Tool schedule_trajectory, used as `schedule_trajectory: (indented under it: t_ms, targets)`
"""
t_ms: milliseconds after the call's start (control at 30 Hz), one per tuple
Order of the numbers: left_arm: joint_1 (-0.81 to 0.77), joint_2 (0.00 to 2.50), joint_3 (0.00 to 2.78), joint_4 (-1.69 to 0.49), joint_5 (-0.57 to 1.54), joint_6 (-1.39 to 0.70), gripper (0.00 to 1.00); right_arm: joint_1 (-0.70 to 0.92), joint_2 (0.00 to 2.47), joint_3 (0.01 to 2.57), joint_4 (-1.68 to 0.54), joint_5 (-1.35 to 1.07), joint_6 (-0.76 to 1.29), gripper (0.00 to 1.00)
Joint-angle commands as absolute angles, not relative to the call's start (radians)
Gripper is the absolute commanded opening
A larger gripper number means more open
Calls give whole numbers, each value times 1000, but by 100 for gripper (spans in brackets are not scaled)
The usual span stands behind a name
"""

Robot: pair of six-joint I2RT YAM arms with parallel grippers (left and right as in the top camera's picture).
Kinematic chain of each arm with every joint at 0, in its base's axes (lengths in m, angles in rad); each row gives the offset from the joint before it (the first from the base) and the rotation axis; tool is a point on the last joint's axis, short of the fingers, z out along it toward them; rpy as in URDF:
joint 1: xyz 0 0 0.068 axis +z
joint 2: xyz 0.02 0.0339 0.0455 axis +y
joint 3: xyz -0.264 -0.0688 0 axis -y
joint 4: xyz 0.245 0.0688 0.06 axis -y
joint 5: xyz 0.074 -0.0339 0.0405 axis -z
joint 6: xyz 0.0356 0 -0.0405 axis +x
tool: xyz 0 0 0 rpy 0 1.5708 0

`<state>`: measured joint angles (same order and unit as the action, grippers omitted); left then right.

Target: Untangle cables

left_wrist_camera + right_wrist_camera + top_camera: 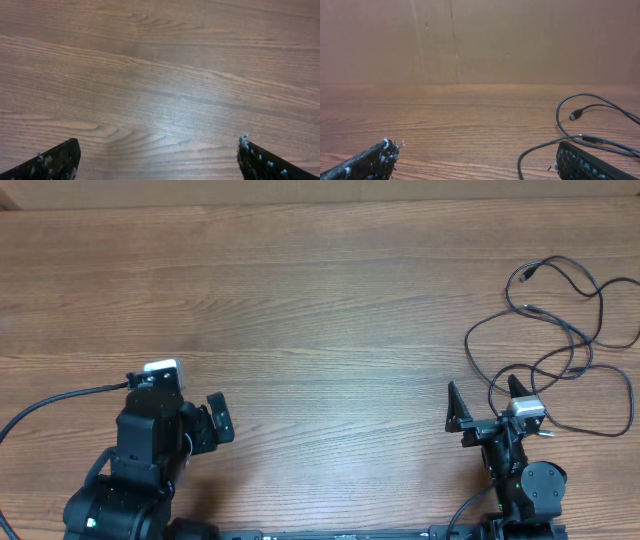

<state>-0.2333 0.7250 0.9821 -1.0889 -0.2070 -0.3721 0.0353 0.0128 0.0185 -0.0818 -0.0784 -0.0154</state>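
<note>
The cables (572, 350) are seen spread in long, loose loops over the far right part of the wooden worktop (320, 300), with several strands crossing one another. Two small plug ends are made out in the overhead view: one plug (525, 275) near the top of the loops and a second plug (531, 308) a little below it. The lowest loop is carried out to the right edge of the picture and back toward the right arm.

The right claw (488, 405) is held well above the worktop at the near edge of the loops, with its jaws set wide apart and nothing gripped between them. In the right wrist view the same claw (476, 150) is shown with bare wood between its fingers (380, 155). A strand of the cables (540, 147) is seen curving just beside the right-hand finger; whether it is touched cannot be told. Farther back, a plug end (575, 116) is seen lying on the wood within a raised loop. Behind the worktop a plain brown panel (470, 40) is seen.

The left claw (157, 150) is kept well apart from the cables, over the left part of the worktop. Its jaws are likewise spread wide, and only wood grain is shown between them. A thick black lead (50, 405) is seen running from the left edge to the left arm.
</note>
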Motion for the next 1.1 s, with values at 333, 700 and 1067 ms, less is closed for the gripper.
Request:
schedule_trajectory:
  t_ms: [333,700,1067]
  targets:
    - [-85,533,754,-833,-113,-174,100,45,6,9,-77,-82,-20,100]
    - [-12,169,291,-390,-28,-148,100,45,6,9,-77,-82,-20,100]
    - [14,3,10,112,62,-34,100,45,6,9,-77,-82,-20,100]
